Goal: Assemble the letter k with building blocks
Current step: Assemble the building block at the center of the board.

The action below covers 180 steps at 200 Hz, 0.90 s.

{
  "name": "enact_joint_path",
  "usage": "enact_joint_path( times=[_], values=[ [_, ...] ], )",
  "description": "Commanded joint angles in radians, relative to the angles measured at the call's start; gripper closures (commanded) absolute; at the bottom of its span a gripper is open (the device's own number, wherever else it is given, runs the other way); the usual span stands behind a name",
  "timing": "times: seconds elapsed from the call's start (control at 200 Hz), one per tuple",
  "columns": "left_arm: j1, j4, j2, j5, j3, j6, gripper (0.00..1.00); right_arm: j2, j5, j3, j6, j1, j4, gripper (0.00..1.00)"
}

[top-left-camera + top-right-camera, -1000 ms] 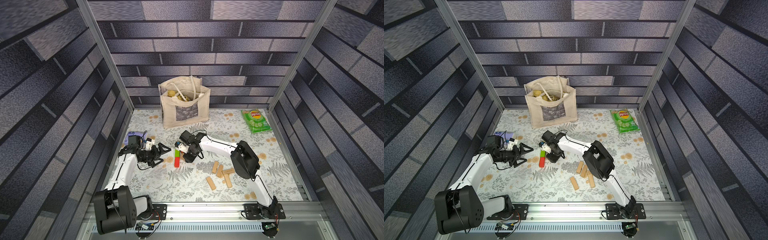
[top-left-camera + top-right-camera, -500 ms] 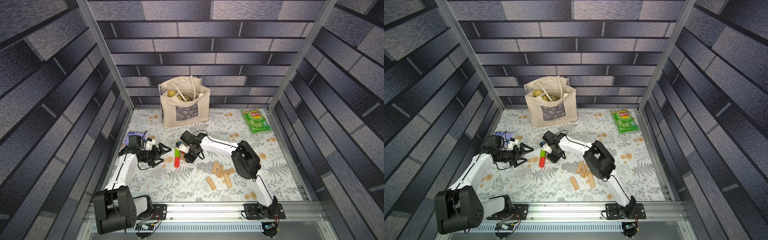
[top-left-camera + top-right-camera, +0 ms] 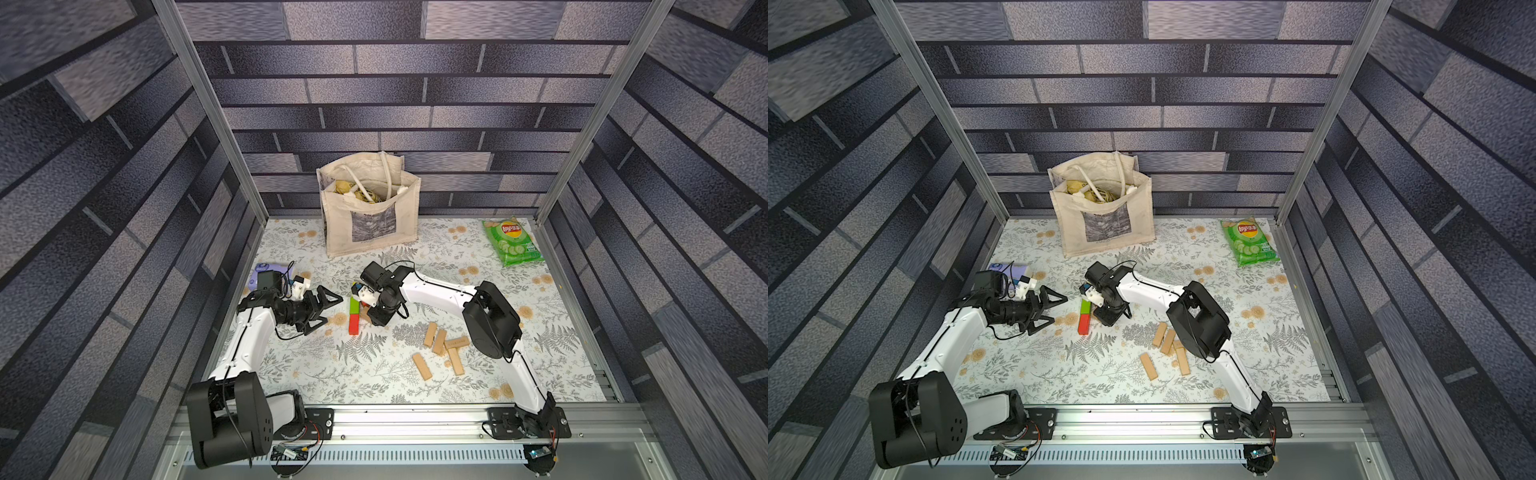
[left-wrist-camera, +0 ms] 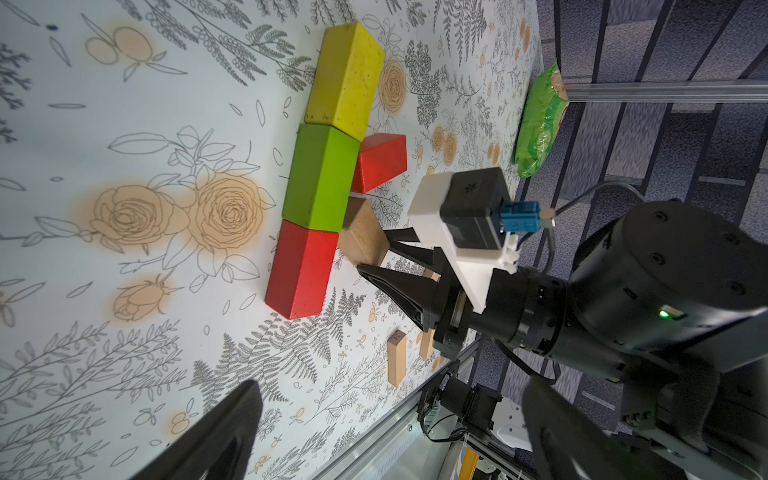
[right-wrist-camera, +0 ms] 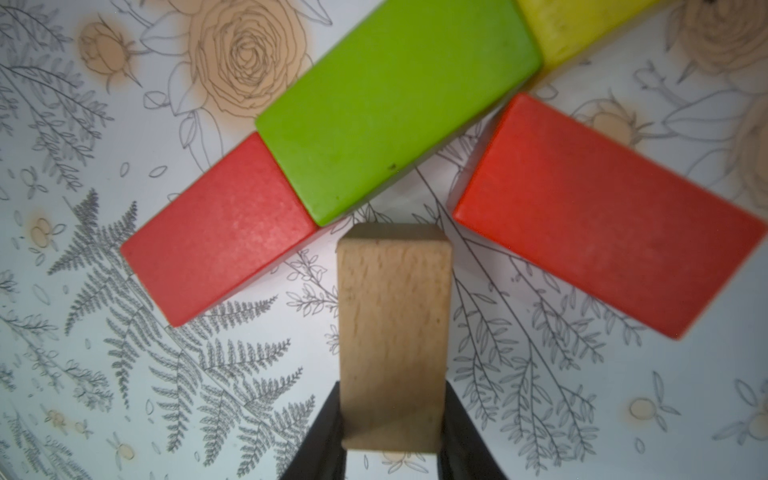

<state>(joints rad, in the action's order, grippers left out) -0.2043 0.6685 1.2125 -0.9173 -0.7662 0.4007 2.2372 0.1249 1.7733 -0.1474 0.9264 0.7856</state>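
**A:** Where is the tan block (image 5: 392, 316) relative to the green block (image 5: 395, 104)?

**B:** I've got it clamped in the right gripper (image 5: 392, 428); the fingers (image 5: 320, 444) pinch its long sides near the rear end; its free end sits just beside the green block's corner, at the seam with the red stem block (image 5: 220, 232); I can't tell whether wood touches wood there, nor whether the block lies flat.

**A:** And its long axis?

**B:** It runs straight out ahead of my fingers and slants against the green block's own long axis; the red arm block (image 5: 602, 220) splays off the same side of the green block, toward the yellow block (image 4: 345, 79); the tan one leans the opposite way, and the two arms stand apart.

**A:** Which arm is nearer?

**B:** The right, plainly; the left gripper (image 3: 332, 309) hangs on the green block's other side, clear of it, with its jaws spread wide and nothing between them.

**A:** Next move?

**B:** A release, I'd judge; I'd back out along the block's long axis, so the risk is dragging it off that seam. The spare tan blocks (image 3: 440, 345) lie well apart from the green block, on the arms' side.
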Motion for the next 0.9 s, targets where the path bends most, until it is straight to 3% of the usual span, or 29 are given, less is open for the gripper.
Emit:
enact_joint_path(
  times=[0.0, 0.701, 0.897],
  values=[
    [0.006, -0.005, -0.004, -0.018, 0.013, 0.001, 0.00, -0.042, 0.001, -0.020, 0.006, -0.008, -0.003, 0.63],
    [0.013, -0.007, -0.003, -0.018, 0.014, 0.001, 0.00, -0.004, -0.005, 0.028, 0.016, -0.009, 0.002, 0.66],
    [0.013, -0.009, -0.003, -0.020, 0.014, 0.001, 0.00, -0.006, 0.003, 0.023, 0.017, -0.008, -0.005, 0.62]
  ],
)
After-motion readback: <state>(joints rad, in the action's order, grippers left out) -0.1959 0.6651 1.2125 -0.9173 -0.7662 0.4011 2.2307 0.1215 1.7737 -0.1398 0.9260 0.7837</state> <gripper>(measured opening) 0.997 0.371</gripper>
